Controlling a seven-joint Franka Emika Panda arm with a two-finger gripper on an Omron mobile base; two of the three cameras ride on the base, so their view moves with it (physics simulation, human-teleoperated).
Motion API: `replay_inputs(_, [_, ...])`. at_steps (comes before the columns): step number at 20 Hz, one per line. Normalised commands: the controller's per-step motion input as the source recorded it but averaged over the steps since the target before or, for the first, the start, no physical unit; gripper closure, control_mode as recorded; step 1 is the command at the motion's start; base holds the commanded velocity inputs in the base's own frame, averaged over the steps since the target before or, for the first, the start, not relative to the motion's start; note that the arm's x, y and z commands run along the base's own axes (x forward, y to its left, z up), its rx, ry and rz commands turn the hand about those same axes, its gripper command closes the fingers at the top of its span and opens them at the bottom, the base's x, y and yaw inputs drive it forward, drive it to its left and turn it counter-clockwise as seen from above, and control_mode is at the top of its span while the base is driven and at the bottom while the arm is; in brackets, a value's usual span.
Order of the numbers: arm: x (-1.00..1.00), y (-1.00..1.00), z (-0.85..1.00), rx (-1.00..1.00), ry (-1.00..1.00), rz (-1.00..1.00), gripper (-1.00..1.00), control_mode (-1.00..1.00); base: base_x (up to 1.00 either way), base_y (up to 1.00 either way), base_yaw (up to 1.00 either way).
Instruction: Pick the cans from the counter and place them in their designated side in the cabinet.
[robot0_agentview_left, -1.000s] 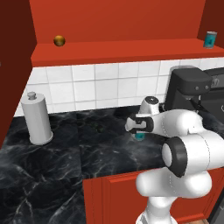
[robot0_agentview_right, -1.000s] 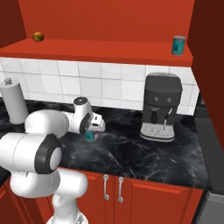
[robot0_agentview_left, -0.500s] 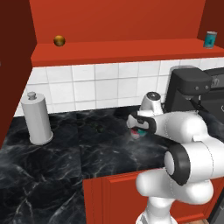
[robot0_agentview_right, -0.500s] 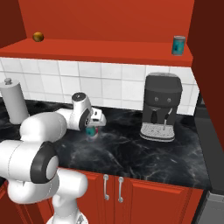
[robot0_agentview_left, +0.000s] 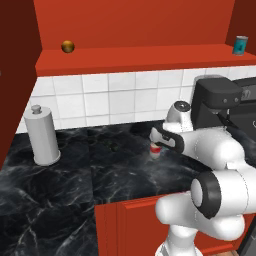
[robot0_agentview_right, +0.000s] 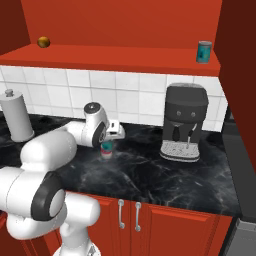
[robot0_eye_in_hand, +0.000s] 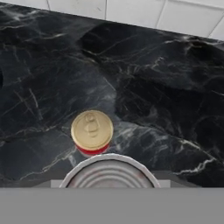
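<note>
Progress looks partial from my seat. At the far left of the cabinet (robot0_agentview_left: 140, 60) shelf I see a ball (robot0_agentview_left: 68, 46) and no can on that side. Below it on the table (robot0_agentview_left: 60, 185) stands a grey cylinder (robot0_agentview_left: 43, 135), which I judge to be no part of the job.

Near the middle, the hand (robot0_agentview_right: 106, 145) hangs low over the table, clenched on a teal can (robot0_eye_in_hand: 109, 175) whose silvery top sits right under the hand camera. Just past it a red can (robot0_eye_in_hand: 92, 131) with a golden top stands upright on the table. The two are very close, and I cannot tell whether they touch, nor whether the teal can is clear of the table.

Right of them is a coffee machine (robot0_agentview_right: 185, 122), well apart from the hand. Above it, at the right end of the shelf, one shelf can (robot0_agentview_left: 240, 45) stands upright, so I count that one as placed.

By my reckoning one can is done, one is in the grip but not yet carried up to the shelf, and the red can is not yet picked. I see no other cans on the table.
</note>
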Motion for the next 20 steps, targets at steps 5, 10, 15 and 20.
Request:
replay_inputs(5, [0.00,-0.06,0.30,-0.03,-0.08,0.05,1.00,-1.00,0.00,0.00,0.00])
replay_inputs(10, [-0.05,-0.04,0.40,-0.04,-0.04,0.04,1.00,-1.00,0.00,0.00,0.00])
replay_inputs(15, [-0.08,-0.08,0.43,-0.04,-0.03,0.00,1.00,-1.00,0.00,0.00,0.00])
replay_inputs(20, [-0.07,-0.06,0.35,-0.01,-0.03,0.00,1.00,-1.00,0.00,0.00,0.00])
